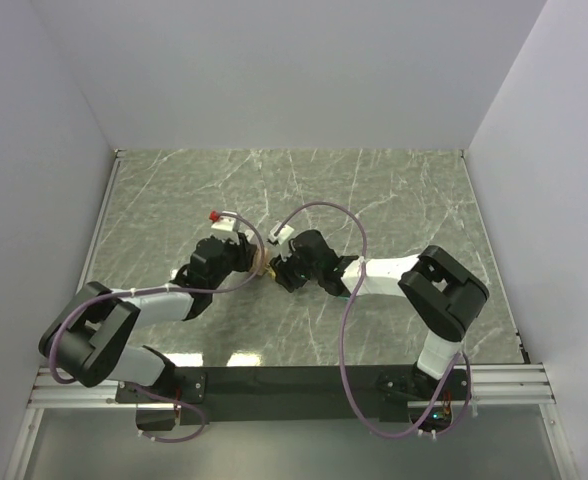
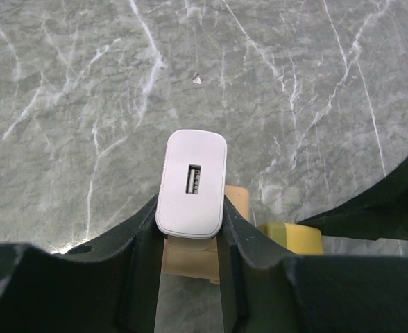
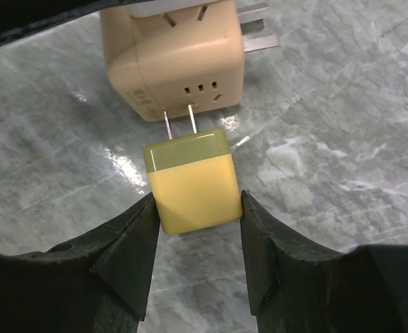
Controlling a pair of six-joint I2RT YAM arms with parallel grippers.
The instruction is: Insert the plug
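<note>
Looking at the yellow plug [image 3: 193, 182], we saw it just before the beige adapter [image 3: 173, 59], low over the table [image 3: 343, 159], its two thin prongs [image 3: 180, 123] not yet in the slots [image 3: 200, 90]. The right gripper [image 3: 197, 211] clamped its sides; the left gripper [image 2: 190, 222] pinched the white charger [image 2: 192, 182] on the adapter. We judged a small tilt could make the prongs miss and push the adapter. The plug was a smooth, glossy cube.

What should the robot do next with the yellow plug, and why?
Probably nudge the yellow plug forward: the right end effector grips it, and its two prongs are bare, just short of the slots in the beige adapter.
</note>
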